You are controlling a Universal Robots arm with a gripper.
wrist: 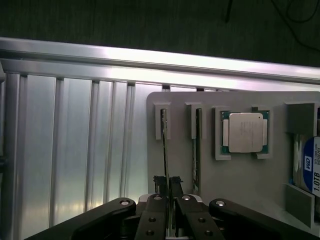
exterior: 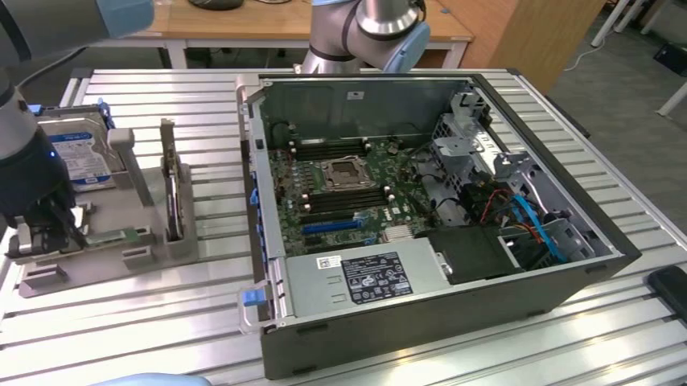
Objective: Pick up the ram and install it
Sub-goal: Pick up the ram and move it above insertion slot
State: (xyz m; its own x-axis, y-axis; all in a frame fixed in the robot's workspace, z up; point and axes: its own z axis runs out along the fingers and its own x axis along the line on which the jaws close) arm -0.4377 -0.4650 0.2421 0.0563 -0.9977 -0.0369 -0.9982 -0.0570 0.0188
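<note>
While the ram [wrist: 164, 145] is held on edge above its gray holder [wrist: 240, 185] slot, gripper [wrist: 169, 189] clamped near its middle; processor chip [wrist: 245, 132] seated nearby.

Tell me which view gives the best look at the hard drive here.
The exterior view: the hard drive shows most of its blue and white label to the camera, with the arm covering one corner. The wrist view catches just a cropped strip of it, with part of the blue label.
</note>
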